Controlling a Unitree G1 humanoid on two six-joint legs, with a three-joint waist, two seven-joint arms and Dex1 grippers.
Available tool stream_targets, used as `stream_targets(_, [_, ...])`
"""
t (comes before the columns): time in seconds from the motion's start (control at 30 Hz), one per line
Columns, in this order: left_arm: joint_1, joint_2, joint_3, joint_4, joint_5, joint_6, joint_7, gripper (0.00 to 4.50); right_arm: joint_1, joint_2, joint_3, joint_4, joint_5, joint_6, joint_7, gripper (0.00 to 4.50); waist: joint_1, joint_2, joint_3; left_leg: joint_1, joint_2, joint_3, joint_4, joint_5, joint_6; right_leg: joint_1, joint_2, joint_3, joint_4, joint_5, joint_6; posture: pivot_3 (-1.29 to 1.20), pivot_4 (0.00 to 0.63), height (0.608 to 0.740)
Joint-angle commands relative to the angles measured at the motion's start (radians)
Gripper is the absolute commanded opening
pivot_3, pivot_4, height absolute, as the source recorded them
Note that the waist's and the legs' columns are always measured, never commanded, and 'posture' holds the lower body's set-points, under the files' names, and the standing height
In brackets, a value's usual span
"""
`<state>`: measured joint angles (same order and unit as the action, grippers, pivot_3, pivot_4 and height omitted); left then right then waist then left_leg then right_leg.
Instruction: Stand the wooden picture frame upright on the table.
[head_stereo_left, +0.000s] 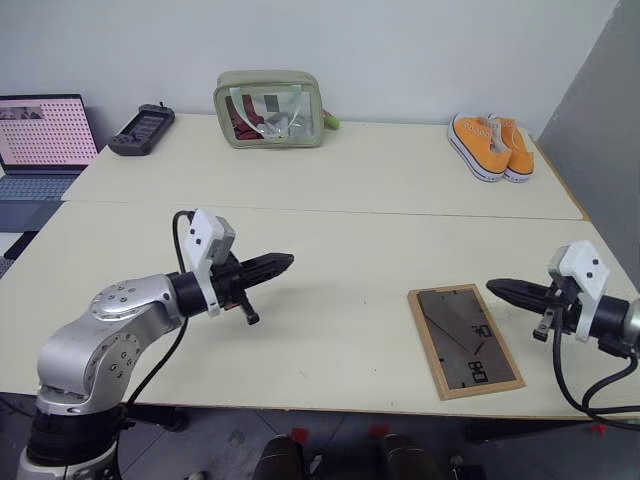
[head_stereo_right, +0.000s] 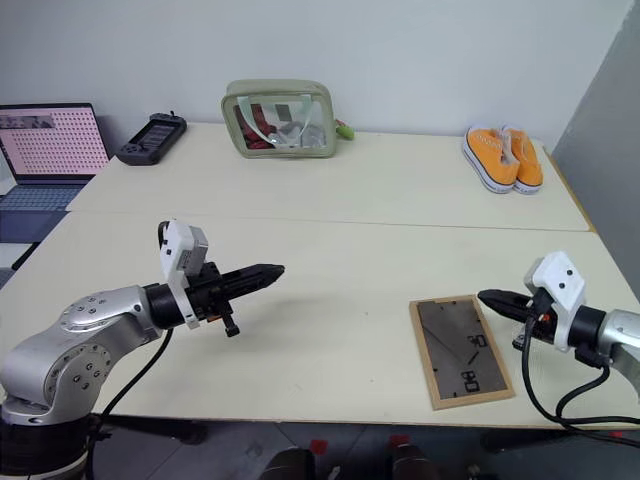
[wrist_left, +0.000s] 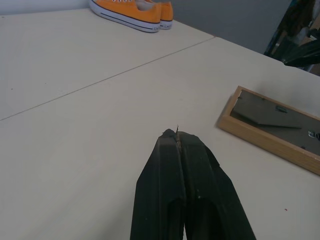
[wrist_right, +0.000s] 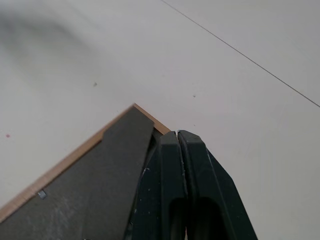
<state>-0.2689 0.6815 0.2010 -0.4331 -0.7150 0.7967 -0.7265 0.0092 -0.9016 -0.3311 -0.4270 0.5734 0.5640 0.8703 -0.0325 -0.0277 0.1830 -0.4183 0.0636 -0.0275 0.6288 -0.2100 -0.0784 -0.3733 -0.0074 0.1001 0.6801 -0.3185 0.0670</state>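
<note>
frame (head_stereo_left: 464, 340) flat, back up | both hands (head_stereo_left: 283, 263) (head_stereo_left: 498, 288) pressed together (empty) | orange shoes (head_stereo_left: 492, 146), pouch (head_stereo_left: 269, 108) far

Along the far side, by the wall, stand four items, well apart from one another. At the far left an open laptop (head_stereo_left: 40, 140) shows a pink screen with rows of small dots. Just beside it, to its right, lies a dark handheld game controller (head_stereo_left: 141, 129). Near the middle stands a pale green pouch with a clear front panel (head_stereo_left: 268, 109), red and white contents visible inside; a small green object shows at its right end. At the far right a pair of orange sneakers with white soles (head_stereo_left: 491, 146) sit side by side.
</note>
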Motion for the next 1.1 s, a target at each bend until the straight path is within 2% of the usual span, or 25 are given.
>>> stream_targets(0.03, [-0.022,-0.006,0.003,-0.007,0.005,-0.007,0.032,0.01,-0.019,0.001,-0.014,-0.035,0.018,0.011,-0.012,0.04,0.000,0.000,0.000,0.000,0.000,0.000,0.000,0.000,0.000,0.000,0.000,0.000,0.000,0.000,0.000,0.00,0.150,0.740])
stream_targets(0.63, [-0.028,-0.012,0.000,-0.009,-0.016,0.008,0.056,0.01,-0.020,0.021,-0.002,-0.014,-0.031,-0.013,-0.035,0.04,0.000,0.000,0.000,0.000,0.000,0.000,0.000,0.000,0.000,0.000,0.000,0.000,0.000,0.000,0.000,0.00,0.150,0.740])
stream_targets(0.87, [-0.030,-0.004,-0.007,-0.001,-0.023,0.033,0.040,0.01,-0.006,0.039,0.016,0.077,-0.152,-0.067,-0.096,0.04,0.000,0.000,0.000,0.000,0.000,0.000,0.000,0.000,0.000,0.000,0.000,0.000,0.000,0.000,0.000,0.00,0.150,0.740])
stream_targets(1.1, [-0.015,0.011,-0.004,-0.001,-0.023,0.047,0.030,0.01,0.083,0.049,0.034,0.234,-0.285,-0.183,-0.112,0.04,0.000,0.000,0.000,0.000,0.000,0.000,0.000,0.000,0.000,0.000,0.000,0.000,0.000,0.000,0.000,0.00,0.150,0.740])
